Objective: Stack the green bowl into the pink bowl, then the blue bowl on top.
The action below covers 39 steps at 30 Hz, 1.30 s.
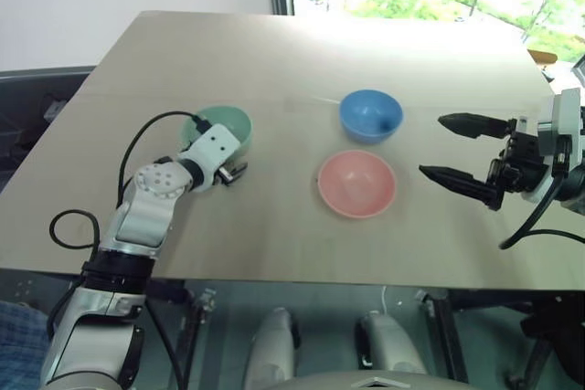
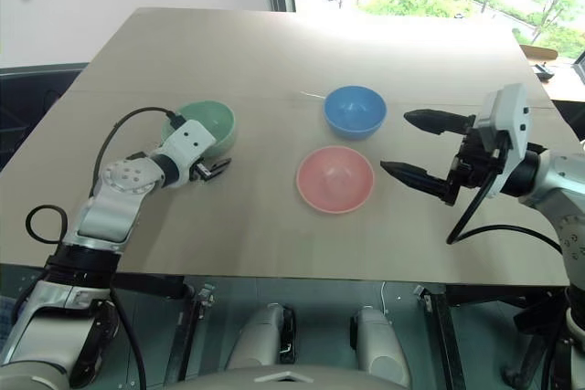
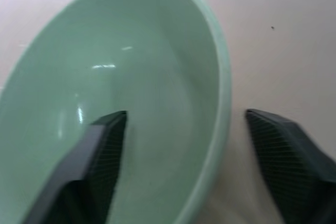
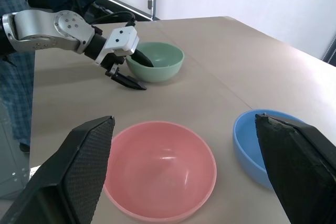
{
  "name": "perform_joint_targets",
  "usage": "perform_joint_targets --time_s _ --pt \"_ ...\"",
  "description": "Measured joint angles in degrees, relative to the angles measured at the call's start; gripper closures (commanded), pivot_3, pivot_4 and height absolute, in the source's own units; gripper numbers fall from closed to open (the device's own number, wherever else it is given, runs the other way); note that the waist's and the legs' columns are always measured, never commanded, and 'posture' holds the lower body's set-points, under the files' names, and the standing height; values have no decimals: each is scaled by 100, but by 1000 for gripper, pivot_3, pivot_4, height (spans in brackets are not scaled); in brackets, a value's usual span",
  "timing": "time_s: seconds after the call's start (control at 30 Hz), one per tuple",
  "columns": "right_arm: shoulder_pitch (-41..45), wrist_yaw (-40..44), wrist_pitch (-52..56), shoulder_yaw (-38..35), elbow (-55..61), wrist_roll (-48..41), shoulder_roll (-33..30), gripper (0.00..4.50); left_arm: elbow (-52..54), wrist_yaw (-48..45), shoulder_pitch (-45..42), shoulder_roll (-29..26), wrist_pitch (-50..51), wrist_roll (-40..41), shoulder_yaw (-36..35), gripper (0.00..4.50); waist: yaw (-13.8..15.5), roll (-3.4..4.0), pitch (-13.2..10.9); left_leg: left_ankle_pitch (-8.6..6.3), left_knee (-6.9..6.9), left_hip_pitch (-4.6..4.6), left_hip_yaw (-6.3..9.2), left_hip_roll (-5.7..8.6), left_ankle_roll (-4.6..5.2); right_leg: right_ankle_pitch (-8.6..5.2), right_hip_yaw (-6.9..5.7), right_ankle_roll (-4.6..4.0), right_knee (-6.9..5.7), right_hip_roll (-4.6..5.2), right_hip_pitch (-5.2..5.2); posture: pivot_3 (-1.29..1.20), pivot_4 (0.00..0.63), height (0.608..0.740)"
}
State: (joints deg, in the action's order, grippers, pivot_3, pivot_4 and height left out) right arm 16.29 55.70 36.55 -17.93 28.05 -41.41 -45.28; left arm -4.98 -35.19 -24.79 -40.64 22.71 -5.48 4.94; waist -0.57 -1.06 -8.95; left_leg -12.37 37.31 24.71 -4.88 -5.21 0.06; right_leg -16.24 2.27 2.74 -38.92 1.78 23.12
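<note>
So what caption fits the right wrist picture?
Left tool straddling the green bowl's rim, pink bowl and blue bowl waiting nearby.

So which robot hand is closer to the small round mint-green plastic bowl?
The left. The left gripper straddles the green bowl's rim, one finger inside, one outside. The right gripper hangs far off, beyond the pink bowl and blue bowl.

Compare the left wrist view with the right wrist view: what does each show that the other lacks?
The left wrist view alone shows, close up, one finger inside the green bowl and the other outside its wall, gaps on both sides. The right wrist view alone shows the pink bowl, the blue bowl, the open right tool and a person's checked clothing. Both share the green bowl, the left tool straddling its rim, and the table.
</note>
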Motion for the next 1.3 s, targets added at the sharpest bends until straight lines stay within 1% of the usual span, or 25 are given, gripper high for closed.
perform_joint_targets --time_s 0.03,0.1,0.13,0.2,0.4,0.5,0.6,0.67,0.77,0.83,0.9,1.07,1.3 --pt "-7 -2 -11 7 0 0 0 0 0 -6 14 0 18 0 0 2950 1 0 0 0 0 0 0 0 0 0 0 0 0 0 0 0 150 740" --pt "-9 -10 -51 10 0 0 0 0 -1 -12 26 0 41 -2 2 3644 3 0 0 0 1 1 0 0 0 0 0 0 0 0 0 0 150 740" --pt "-21 -16 -67 14 -3 20 0 0 45 4 10 -5 6 -9 -18 4085 5 -1 1 0 1 -1 0 0 0 0 0 0 0 0 -1 0 150 740" --pt "-29 -24 -81 29 -11 40 0 0 74 2 -35 -52 -14 -12 -44 4445 6 2 3 0 1 -2 -1 0 0 0 0 0 -1 0 -1 0 150 740" --pt "-80 -47 -109 37 -66 47 -7 0 -78 -77 -179 -40 -197 -13 20 4481 26 1 2 0 2 0 1 0 0 0 -2 0 -1 0 -1 0 150 740" --pt "-72 -50 -137 119 -141 49 -14 0 -45 -495 -290 -26 -727 14 274 4481 60 0 2 0 3 3 -1 1 0 0 -1 0 3 1 -1 0 150 740" --pt "-63 -28 -180 149 -217 61 -23 0 127 -799 -455 183 -1211 65 525 4481 109 -1 1 0 3 5 -1 1 0 0 -1 0 2 0 0 0 150 740" --pt "-39 6 -221 182 -232 76 -60 0 468 -1168 -745 220 -1718 74 784 4481 132 -1 0 0 3 5 -1 1 0 0 -1 0 2 -1 0 0 150 740" --pt "-23 9 -246 194 -259 86 -63 0 695 -1431 -957 243 -2009 72 963 4481 134 -1 0 0 5 4 -2 1 0 0 1 0 2 -1 0 0 150 740" --pt "-14 11 -305 219 -305 96 -68 0 722 -1685 -1287 297 -2272 69 1120 4481 132 -1 0 0 5 2 -2 1 0 0 1 0 1 -2 0 0 150 740" --pt "-18 8 -317 222 -312 110 -69 0 717 -1930 -1435 301 -2560 72 1183 4481 118 0 1 0 5 2 -3 1 0 0 4 0 0 -3 0 0 150 740" --pt "-18 -2 -337 248 -312 149 -69 0 730 -2631 -1686 334 -3380 54 1664 4481 134 0 1 0 7 4 -3 1 0 1 4 1 2 -3 0 0 150 740" --pt "-72 -33 -341 246 -307 176 -93 0 1111 -3306 -1708 482 -3700 526 1841 4481 129 0 1 0 8 2 -2 1 0 0 4 1 0 -3 -1 0 150 740"
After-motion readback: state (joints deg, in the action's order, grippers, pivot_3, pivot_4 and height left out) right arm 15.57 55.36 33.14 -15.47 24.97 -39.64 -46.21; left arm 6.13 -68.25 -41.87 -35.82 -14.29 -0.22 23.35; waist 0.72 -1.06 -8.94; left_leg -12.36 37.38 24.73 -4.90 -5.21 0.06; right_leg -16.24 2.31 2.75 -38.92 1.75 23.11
